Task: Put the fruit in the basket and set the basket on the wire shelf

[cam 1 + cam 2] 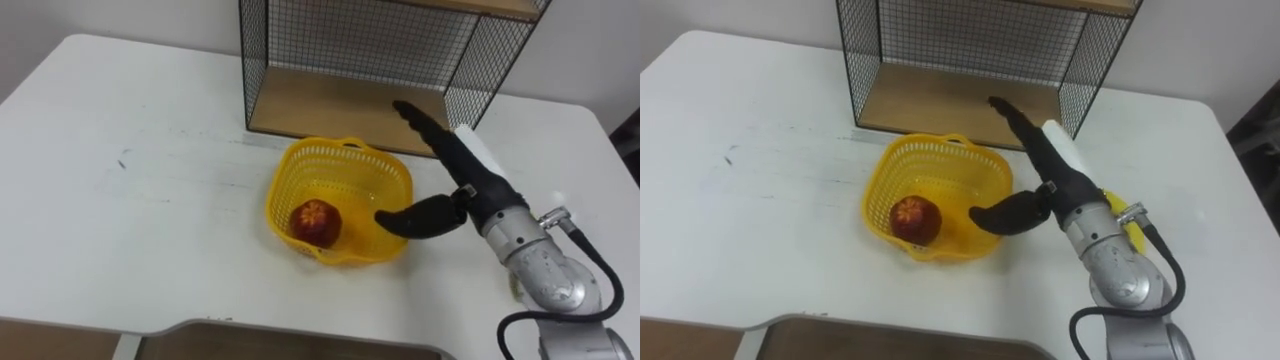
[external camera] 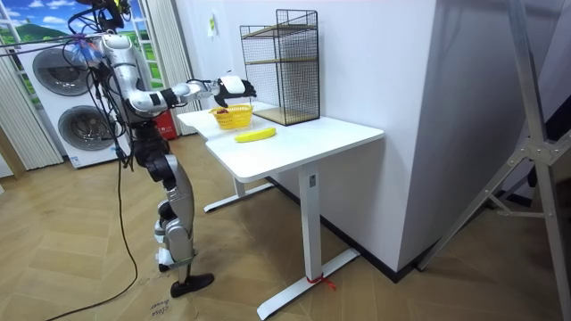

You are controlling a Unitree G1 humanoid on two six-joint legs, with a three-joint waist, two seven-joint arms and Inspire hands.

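Room view's table [image 2: 339, 134] bears a banana [image 2: 254, 135]; eye views show apple [image 1: 315, 221] in basket [image 1: 330, 160].

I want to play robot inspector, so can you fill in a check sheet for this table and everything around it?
Surface: white table, carrying all the job's things.
Job's things: yellow basket holds a red apple; banana lies on the table beside it; wire shelf stands behind the basket.
Clutter: nothing seen.
Hands: right hand open, fingers straight, at the basket's right side.
Cables: nothing seen but the robot's own.
Surroundings: washing machines, wooden floor.
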